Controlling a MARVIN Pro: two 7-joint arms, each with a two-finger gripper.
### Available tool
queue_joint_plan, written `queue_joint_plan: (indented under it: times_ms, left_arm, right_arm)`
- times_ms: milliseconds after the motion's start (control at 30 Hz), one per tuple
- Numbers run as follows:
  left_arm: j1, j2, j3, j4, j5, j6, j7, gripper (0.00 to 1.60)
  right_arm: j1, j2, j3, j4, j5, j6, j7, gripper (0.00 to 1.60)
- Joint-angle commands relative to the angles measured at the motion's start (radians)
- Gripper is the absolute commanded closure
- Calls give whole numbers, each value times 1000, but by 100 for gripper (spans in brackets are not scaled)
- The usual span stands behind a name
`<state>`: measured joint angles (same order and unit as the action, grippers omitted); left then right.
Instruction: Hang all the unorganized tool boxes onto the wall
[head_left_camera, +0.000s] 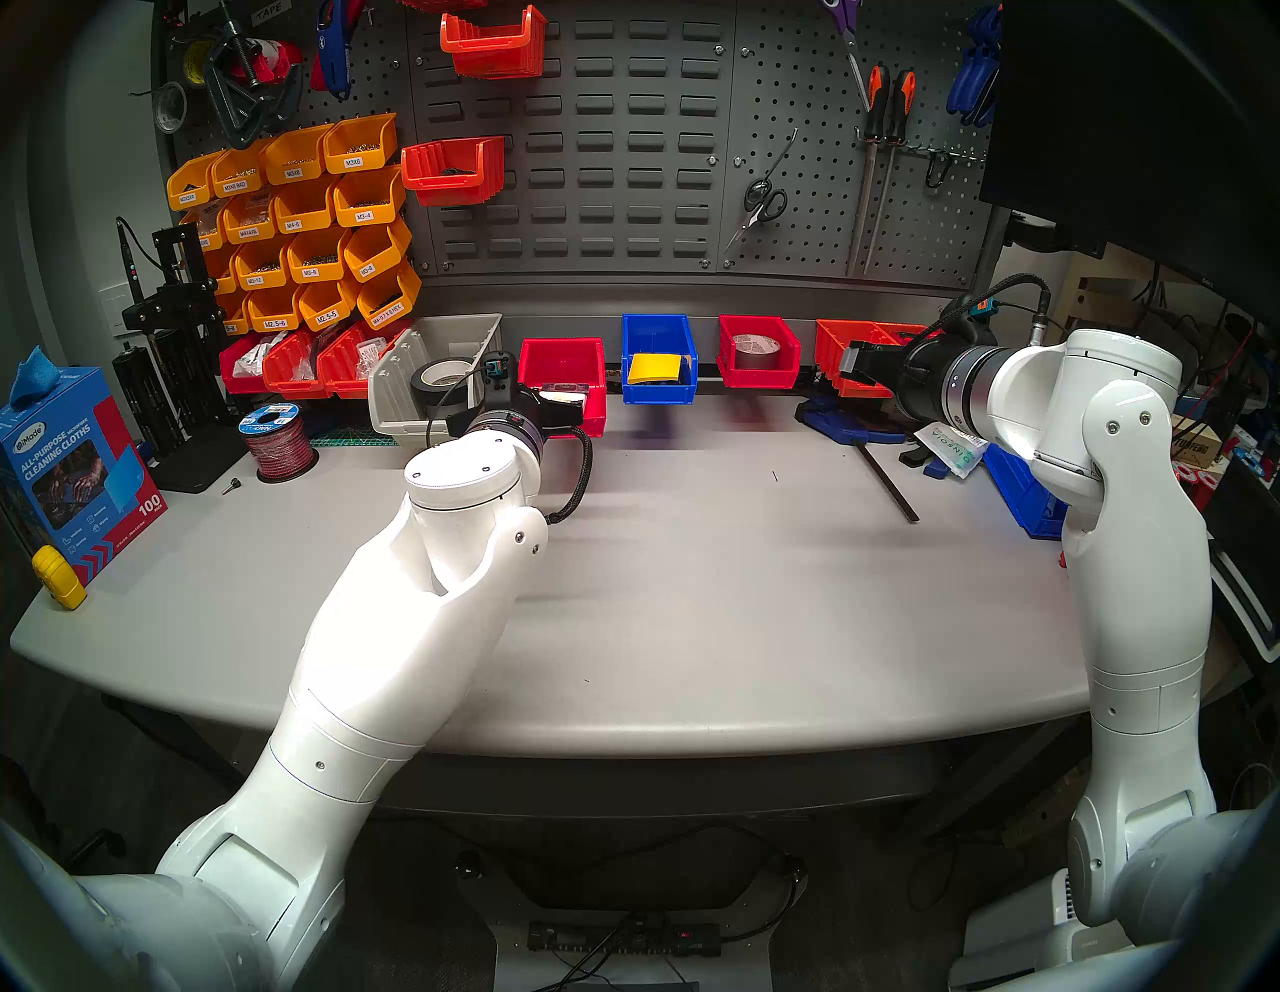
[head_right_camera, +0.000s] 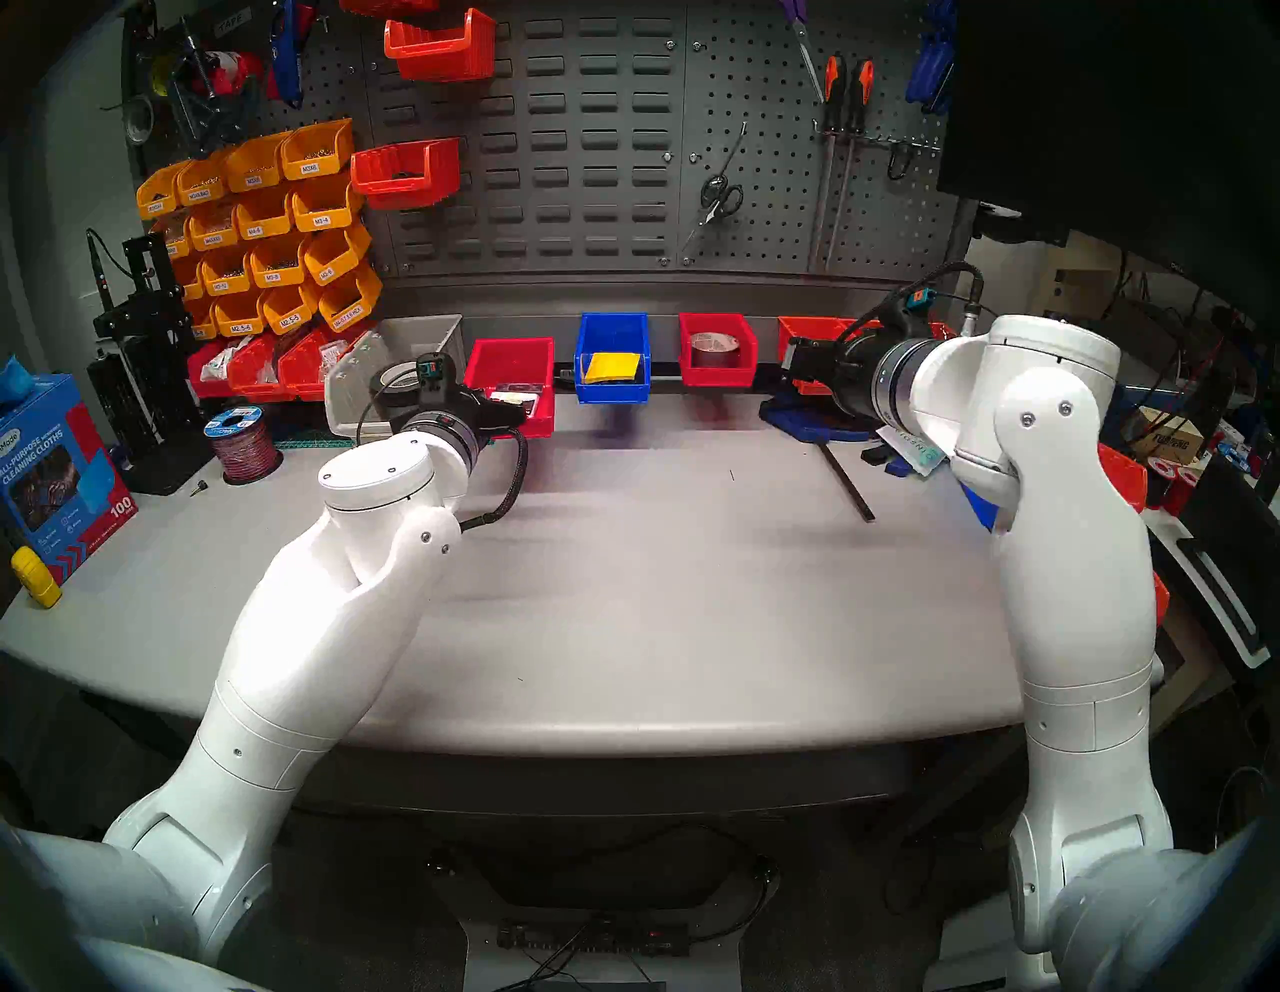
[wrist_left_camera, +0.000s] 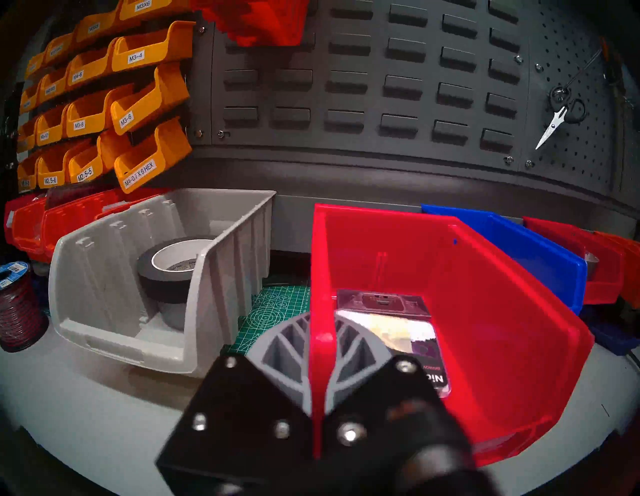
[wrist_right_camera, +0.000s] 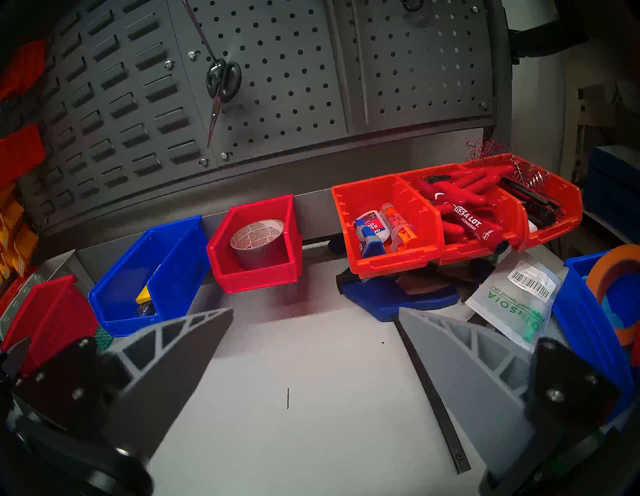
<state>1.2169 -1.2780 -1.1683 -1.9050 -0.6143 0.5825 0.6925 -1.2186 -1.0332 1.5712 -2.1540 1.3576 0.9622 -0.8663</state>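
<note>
With my left tool (wrist_left_camera: 320, 377) clenched on the side wall of the red bin (wrist_left_camera: 446, 311), the bin sits just right of the grey bin (wrist_left_camera: 156, 294), low before the wall (head_left_camera: 623, 138). It looks light and stiff, though a one-wall grip may let it tilt. Slots above the grey bin look free. My right tool (wrist_right_camera: 311, 346) hangs released, right of the blue bin (head_left_camera: 658, 357).

Two head views high above the bench (head_left_camera: 692, 589), facing forward and down toward the wall (head_left_camera: 623, 138), near-identical coverage, left wrist view low and close on a red bin (wrist_left_camera: 450, 311), right wrist view further back, angled down, both sharing the blue bin (wrist_right_camera: 149, 277).
</note>
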Motion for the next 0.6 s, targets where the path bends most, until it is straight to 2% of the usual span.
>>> queue_joint_plan:
  times_ms: [0, 167, 567]
  left_arm:
    - [-98, -24, -28, 27, 26, -12, -40, 160]
    - [-150, -27, -17, 77, 12, -3, -43, 160]
    - [-165, -39, -22, 99, 12, -3, -54, 160]
  right_arm:
    - [6, 6, 1, -7, -7, -2, -72, 0]
    - [7, 5, 0, -7, -5, -2, -77, 0]
    - [12, -3, 0, -9, 5, -2, -102, 0]
